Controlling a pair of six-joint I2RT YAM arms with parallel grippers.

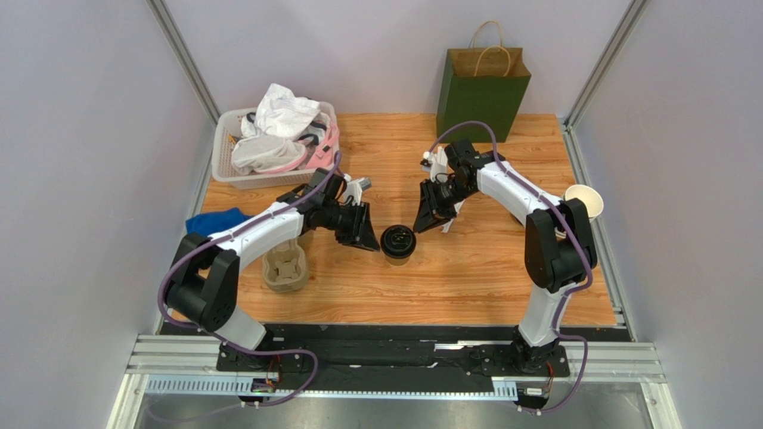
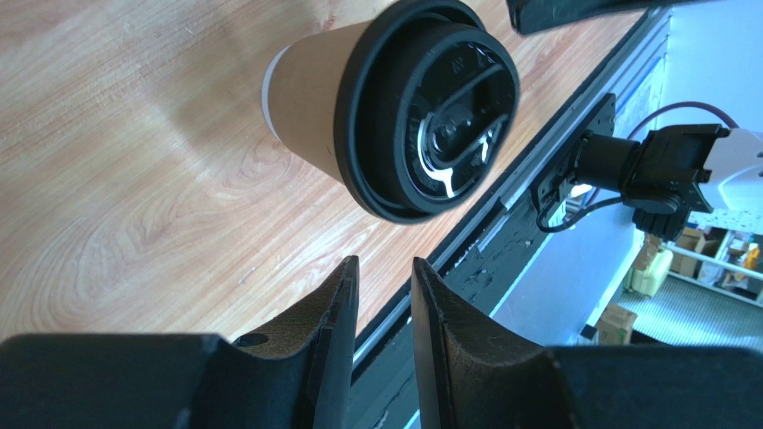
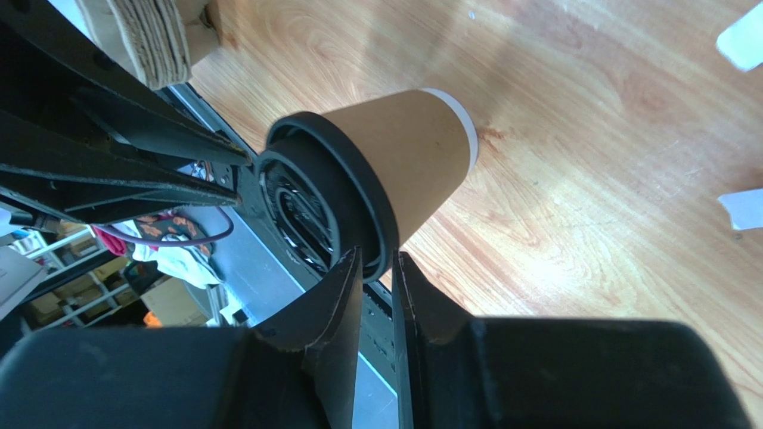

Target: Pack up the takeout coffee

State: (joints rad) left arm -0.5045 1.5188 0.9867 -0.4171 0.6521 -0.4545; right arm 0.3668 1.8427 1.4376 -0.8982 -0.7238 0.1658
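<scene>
A: 1 cup between the grippers: the takeout coffee (image 1: 398, 242) stands upright on the worktop (image 1: 484, 268), just ahead of the left gripper (image 2: 385, 264), whose jaws are slightly spread and empty

B: And the right gripper (image 3: 377, 257)?

A: Nearly pressed together, tips at the rim of the lid (image 2: 430, 107). Pinching it or not, I cannot tell

B: Handling?

A: Probably light, thin paper that crushes easily, and the lid could pop off. I'd grip the wall below the lid, gently
</scene>
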